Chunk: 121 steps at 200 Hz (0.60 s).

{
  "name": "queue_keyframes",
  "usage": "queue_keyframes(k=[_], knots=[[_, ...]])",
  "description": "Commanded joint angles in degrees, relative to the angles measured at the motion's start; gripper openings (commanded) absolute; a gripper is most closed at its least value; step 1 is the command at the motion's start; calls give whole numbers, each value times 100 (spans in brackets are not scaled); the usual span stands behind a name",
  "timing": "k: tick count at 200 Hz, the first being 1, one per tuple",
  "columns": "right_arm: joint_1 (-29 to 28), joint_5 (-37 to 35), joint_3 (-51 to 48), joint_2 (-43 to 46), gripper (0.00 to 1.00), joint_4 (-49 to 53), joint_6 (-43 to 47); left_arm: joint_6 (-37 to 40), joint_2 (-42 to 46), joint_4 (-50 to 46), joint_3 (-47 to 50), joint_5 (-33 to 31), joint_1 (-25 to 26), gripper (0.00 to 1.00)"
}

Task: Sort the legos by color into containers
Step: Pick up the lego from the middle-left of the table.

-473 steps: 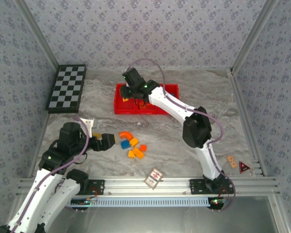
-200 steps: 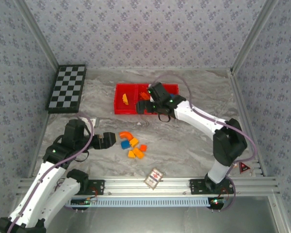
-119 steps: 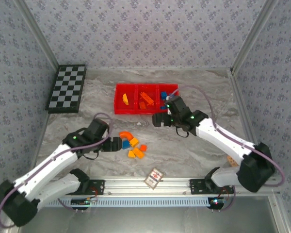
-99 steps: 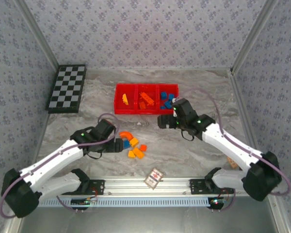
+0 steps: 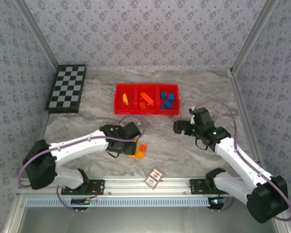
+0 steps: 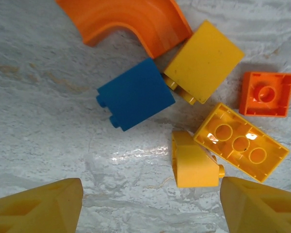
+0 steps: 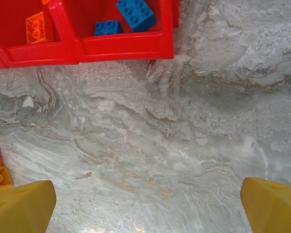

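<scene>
The red tray [image 5: 145, 111] lies at the back centre of the table. Its left compartment holds a yellow lego [image 5: 125, 99], the middle one orange legos [image 5: 144, 99], the right one blue legos [image 5: 167, 99]. My left gripper [image 5: 128, 143] hangs open over the loose pile. Just ahead of its fingertips lie an orange curved piece [image 6: 131, 22], a blue brick [image 6: 136, 94], a yellow square brick [image 6: 203, 60], a red-orange brick [image 6: 266, 93], a yellow studded brick [image 6: 240, 142] and a yellow sloped brick [image 6: 193, 160]. My right gripper [image 5: 179, 127] is open over bare table, near the tray [image 7: 121, 48].
A black-and-white checkerboard [image 5: 68, 88] lies at the back left. A small patterned card [image 5: 154, 177] sits by the front rail. Marbled table stretches between the tray and the pile, and to the right of it.
My left arm has reached right until its gripper is over the loose pile. My right gripper has drawn back from the tray toward the near right.
</scene>
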<state>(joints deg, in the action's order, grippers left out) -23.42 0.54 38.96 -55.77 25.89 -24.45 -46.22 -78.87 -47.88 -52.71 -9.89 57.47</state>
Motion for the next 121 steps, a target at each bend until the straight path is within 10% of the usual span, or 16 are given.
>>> queue_keyframes(k=[1, 121], knots=[[162, 294, -89, 84, 100, -48, 123, -94, -280, -187, -246, 2, 117, 74], [591, 544, -240, -70, 100, -200, 261, 774, -1089, 208, -297, 597, 208, 67]])
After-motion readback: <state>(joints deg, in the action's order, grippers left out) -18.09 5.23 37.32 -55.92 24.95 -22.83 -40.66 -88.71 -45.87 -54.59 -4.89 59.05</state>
